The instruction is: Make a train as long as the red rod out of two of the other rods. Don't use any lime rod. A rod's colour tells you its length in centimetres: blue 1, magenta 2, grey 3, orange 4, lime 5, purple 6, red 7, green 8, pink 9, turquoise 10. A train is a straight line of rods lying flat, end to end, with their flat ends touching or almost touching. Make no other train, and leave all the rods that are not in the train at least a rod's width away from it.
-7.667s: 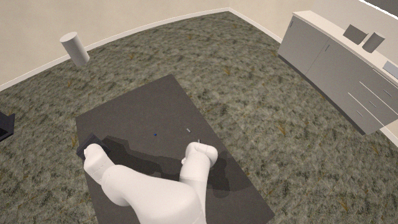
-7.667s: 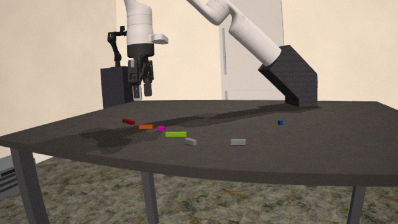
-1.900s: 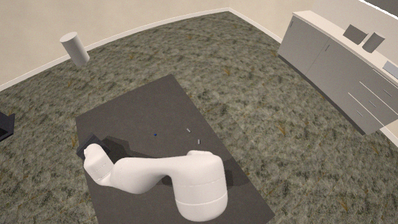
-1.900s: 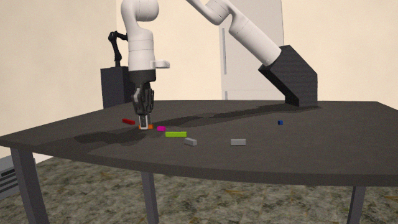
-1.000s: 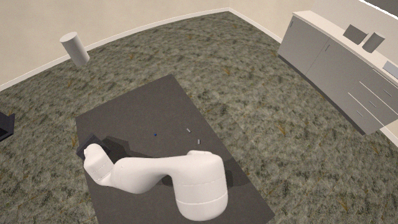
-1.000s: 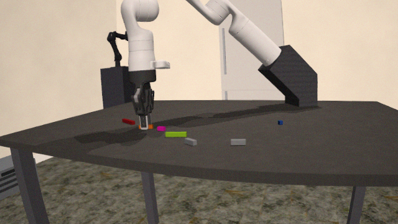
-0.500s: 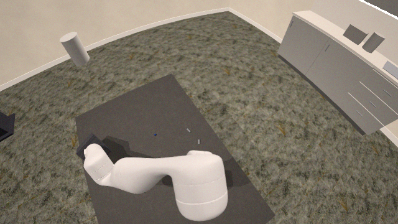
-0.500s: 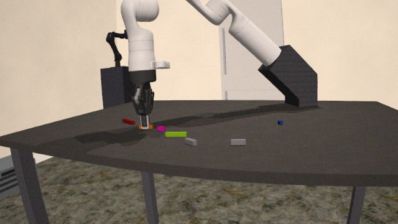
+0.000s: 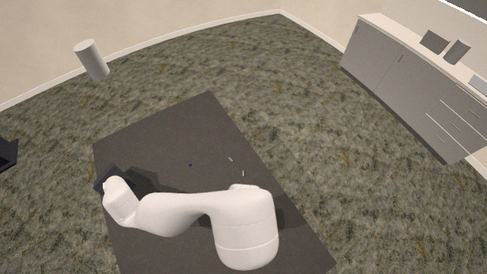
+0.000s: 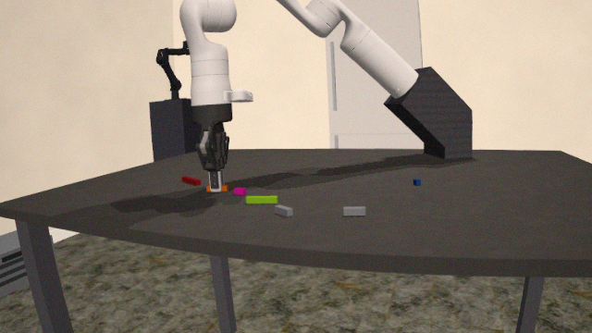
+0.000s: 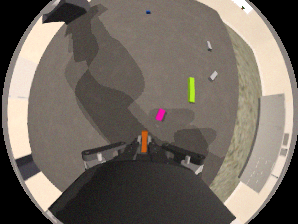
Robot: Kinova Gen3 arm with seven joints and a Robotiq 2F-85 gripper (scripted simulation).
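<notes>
My gripper (image 10: 215, 184) (image 11: 144, 140) stands upright at the table's left part in the exterior view, shut on the orange rod (image 10: 223, 188) (image 11: 144, 140), which rests on the table top. The red rod (image 10: 191, 180) lies just to the left of it. The magenta rod (image 10: 240, 191) (image 11: 160, 115) lies just to the right, apart from the orange one. The lime rod (image 10: 262, 200) (image 11: 192, 88) lies further right. Two grey rods (image 10: 283, 211) (image 10: 354, 211) (image 9: 230, 159) (image 9: 243, 173) (image 11: 214, 75) (image 11: 209, 44) lie nearer the front. The blue rod (image 10: 417, 182) (image 9: 189, 164) (image 11: 148, 11) lies far off to the right.
The dark table (image 10: 462, 222) (image 9: 160, 129) carries the arm's dark base block (image 10: 435, 116) at the back right. A dark box (image 10: 168, 125) stands behind the table's left end. In the top view the white arm (image 9: 213, 217) hides the gripper and the nearby rods.
</notes>
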